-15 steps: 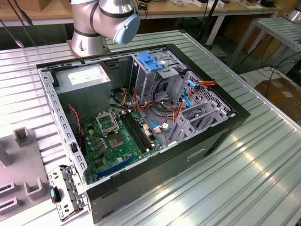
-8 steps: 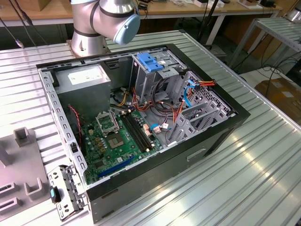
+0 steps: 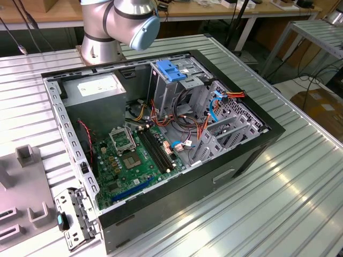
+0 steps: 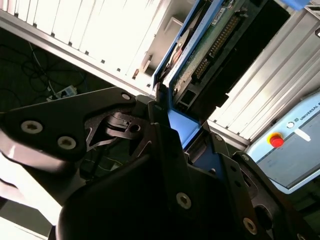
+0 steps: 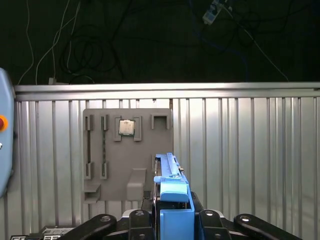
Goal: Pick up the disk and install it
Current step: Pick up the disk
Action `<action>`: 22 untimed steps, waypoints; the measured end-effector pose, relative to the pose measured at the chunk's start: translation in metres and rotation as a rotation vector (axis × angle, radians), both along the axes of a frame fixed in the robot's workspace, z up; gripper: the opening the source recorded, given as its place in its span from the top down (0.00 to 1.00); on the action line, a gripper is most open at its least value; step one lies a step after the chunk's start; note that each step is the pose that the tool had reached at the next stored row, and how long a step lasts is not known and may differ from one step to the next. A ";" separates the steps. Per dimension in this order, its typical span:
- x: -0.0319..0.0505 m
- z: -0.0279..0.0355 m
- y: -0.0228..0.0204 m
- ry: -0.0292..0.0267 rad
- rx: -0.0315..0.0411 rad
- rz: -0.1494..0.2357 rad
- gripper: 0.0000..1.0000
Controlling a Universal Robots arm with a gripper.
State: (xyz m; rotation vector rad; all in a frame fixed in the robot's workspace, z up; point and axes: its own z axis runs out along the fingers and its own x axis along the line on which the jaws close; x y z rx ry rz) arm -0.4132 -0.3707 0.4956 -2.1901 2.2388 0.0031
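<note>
Disk pinched tight on edge in claw, over slatted table. Seems mid-carry: picked up, not yet put in. Likely calls for lining up straight with cage, upper middle of exterior view, then a slow slide.

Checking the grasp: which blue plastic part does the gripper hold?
The disk, by its blue side rail, clamped in the gripper; the other blue piece, the bracket, sits atop the grey cage.
</note>
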 end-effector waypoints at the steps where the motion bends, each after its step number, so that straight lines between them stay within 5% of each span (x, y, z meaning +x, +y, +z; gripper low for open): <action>1: 0.0012 0.0000 0.0000 -0.0001 0.0000 0.000 0.63; 22: 0.0250 0.0000 0.0000 0.0000 0.0001 0.000 0.63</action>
